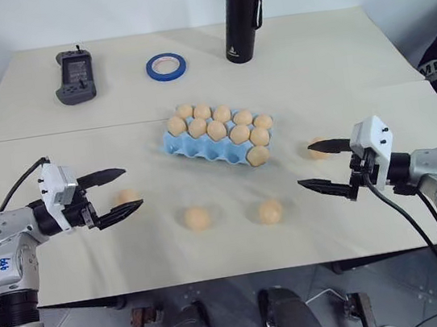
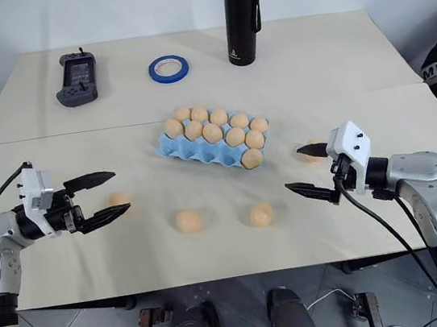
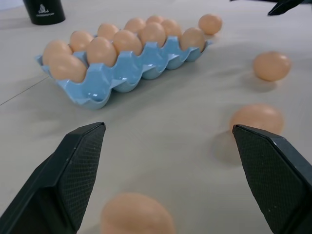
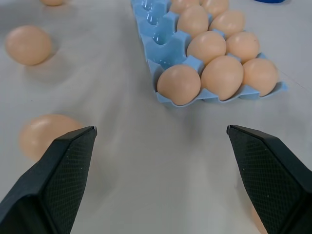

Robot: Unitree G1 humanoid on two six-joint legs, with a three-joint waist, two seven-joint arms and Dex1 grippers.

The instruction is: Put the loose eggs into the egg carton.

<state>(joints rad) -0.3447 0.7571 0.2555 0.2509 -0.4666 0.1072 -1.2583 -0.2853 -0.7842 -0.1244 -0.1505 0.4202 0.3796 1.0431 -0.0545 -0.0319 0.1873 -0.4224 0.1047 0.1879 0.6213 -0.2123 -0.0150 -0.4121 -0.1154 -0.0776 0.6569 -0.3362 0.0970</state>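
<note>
Both the left claw (image 1: pixel 116 196) and right claw (image 1: pixel 322 167) hang wide apart and empty above the tabletop (image 1: pixel 311 69), flanking four loose eggs (image 1: pixel 197 218) that lie near the partly filled egg carton (image 1: pixel 179 144).

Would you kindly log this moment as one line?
jaws: both open, empty | four tan oval eggs loose on table | light blue moulded carton: front row mostly empty
</note>
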